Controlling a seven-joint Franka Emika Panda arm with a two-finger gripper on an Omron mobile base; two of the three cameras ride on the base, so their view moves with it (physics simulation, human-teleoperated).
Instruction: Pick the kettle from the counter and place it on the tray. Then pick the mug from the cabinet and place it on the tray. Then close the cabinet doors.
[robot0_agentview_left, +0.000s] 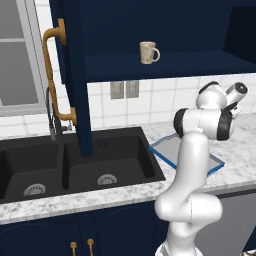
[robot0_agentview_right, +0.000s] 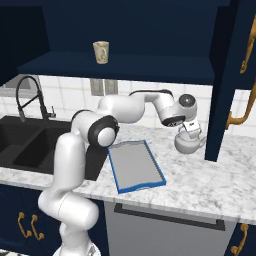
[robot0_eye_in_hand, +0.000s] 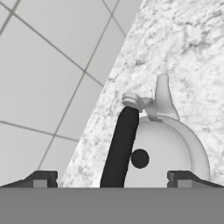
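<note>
My cameras give me flat, even, rendered light with no single source I can place. The speckled table (robot0_agentview_right: 200, 175) reads bright and clean in both base views, while the navy cabinet (robot0_agentview_left: 165, 30) interior goes nearly black, its shelf barely separating from the back wall. The mug (robot0_agentview_left: 148, 52) stands out pale against that dark. My white arm carries soft shading and mild highlights, no harsh glare. Shadows are faint; the black sink (robot0_agentview_left: 75, 165) swallows detail. Everything is slightly soft and low in resolution, with jagged edges on the tray (robot0_agentview_right: 135, 167) rim. In my hand view the kettle (robot0_eye_in_hand: 170, 153) looks smooth, evenly lit and close, the wall tiles plain grey.
</note>
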